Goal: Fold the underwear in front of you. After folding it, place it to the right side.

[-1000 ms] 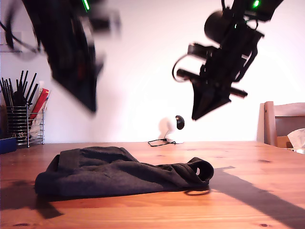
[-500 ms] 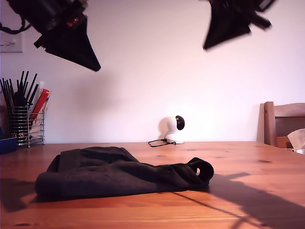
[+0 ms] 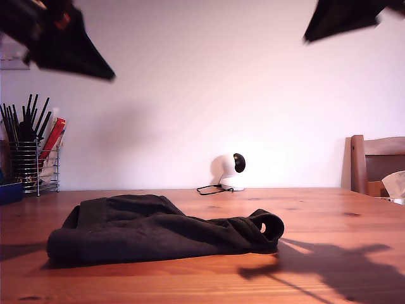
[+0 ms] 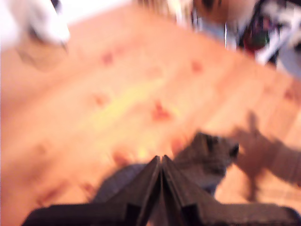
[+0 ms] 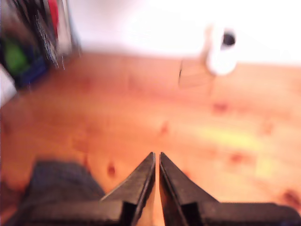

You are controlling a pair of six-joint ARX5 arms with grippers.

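Note:
The underwear (image 3: 158,231) is a dark, rumpled heap on the wooden table (image 3: 329,215), its end toward the exterior view's right rolled into a loop. My first gripper (image 3: 111,77) hangs high at the exterior view's upper left, shut and empty. Its wrist view shows the closed tip (image 4: 161,157) above the blurred underwear (image 4: 207,155). My second gripper (image 3: 307,39) is high at the exterior view's upper right, also shut and empty. In its own view its tip (image 5: 156,154) points at bare wood, with the underwear (image 5: 61,183) off to one side.
A wire holder of black utensils (image 3: 28,158) stands at the exterior view's left by the wall. A small white camera (image 3: 231,171) with a cable sits at the back middle. A wooden chair (image 3: 376,164) shows at the exterior view's right edge.
Both arms have risen and swung apart, away from the underwear, toward the exterior view's upper corners. The underwear lies as it did.

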